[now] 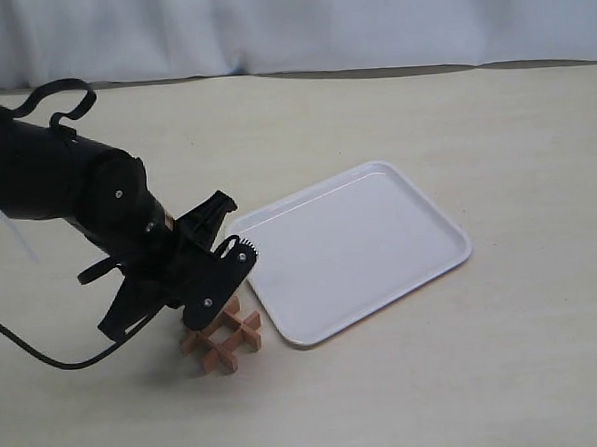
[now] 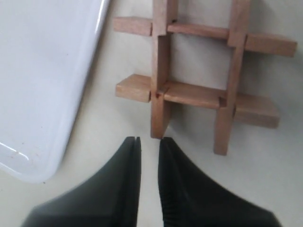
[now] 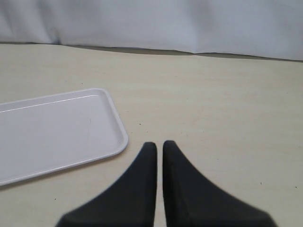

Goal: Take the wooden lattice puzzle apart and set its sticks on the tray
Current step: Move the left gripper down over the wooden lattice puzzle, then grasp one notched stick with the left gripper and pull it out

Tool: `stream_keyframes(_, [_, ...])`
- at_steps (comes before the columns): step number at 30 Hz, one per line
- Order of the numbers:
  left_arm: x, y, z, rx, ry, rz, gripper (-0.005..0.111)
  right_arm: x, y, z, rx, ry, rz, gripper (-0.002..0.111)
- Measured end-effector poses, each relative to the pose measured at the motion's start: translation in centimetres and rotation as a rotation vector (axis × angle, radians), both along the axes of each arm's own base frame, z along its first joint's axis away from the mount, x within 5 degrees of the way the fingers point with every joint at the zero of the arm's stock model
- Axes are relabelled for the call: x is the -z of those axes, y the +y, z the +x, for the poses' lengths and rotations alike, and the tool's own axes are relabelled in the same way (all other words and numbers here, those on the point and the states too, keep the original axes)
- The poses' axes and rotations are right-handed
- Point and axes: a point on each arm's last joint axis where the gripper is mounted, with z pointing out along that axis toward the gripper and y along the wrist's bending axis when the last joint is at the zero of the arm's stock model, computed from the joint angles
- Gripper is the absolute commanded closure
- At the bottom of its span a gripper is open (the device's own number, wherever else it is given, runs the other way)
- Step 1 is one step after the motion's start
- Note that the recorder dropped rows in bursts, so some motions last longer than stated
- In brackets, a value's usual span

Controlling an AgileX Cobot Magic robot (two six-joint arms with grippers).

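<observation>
Reddish-brown wood puzzle (image 1: pixel 224 340) lies flat on the worktop (image 1: pixel 437 376), all four pieces locked in a hash shape. It sits close to the edge nearest the exterior camera, left of middle. White tray (image 1: pixel 379 239) is just beside it, with a narrow strip of worktop between them, not touching. Probably set that close so each stick gets a short carry. No stick is on the tray yet, so the task looks to be at its start.

Left hand (image 2: pixel 149 141) hangs low by the puzzle, jaws pinched to a thin slit, holding nothing. Its tips are just short of the end of one stick (image 2: pixel 159 120), apart from it. It is lined up with that end, likely to nudge it out of its notches or to open and pinch it; can't tell which.

Right hand (image 3: pixel 159 144) is narrowed to a slit too and empty. It hovers over bare worktop near a tray corner and is not seen in the exterior view. Probably parked out of the way, or waiting to brace.

Risk: the whole puzzle slides if a stick is pulled unbraced.
</observation>
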Motion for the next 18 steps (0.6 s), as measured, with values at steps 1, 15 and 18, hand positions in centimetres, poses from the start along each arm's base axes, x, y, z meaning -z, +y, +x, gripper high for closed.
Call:
stream_keyframes(1, [0.01, 0.02, -0.03, 0.0, 0.003, 0.002, 0.09, 0.0, 0.0, 0.0, 0.0, 0.0, 0.0, 0.104])
stream_keyframes(15, [0.05, -0.07, -0.33, 0.044, 0.029, 0.001, 0.09, 0.0, 0.0, 0.0, 0.0, 0.0, 0.0, 0.104])
stream_keyframes(18, [0.11, -0.08, -0.33, 0.057, 0.028, 0.003, 0.09, 0.0, 0.0, 0.0, 0.0, 0.0, 0.0, 0.104])
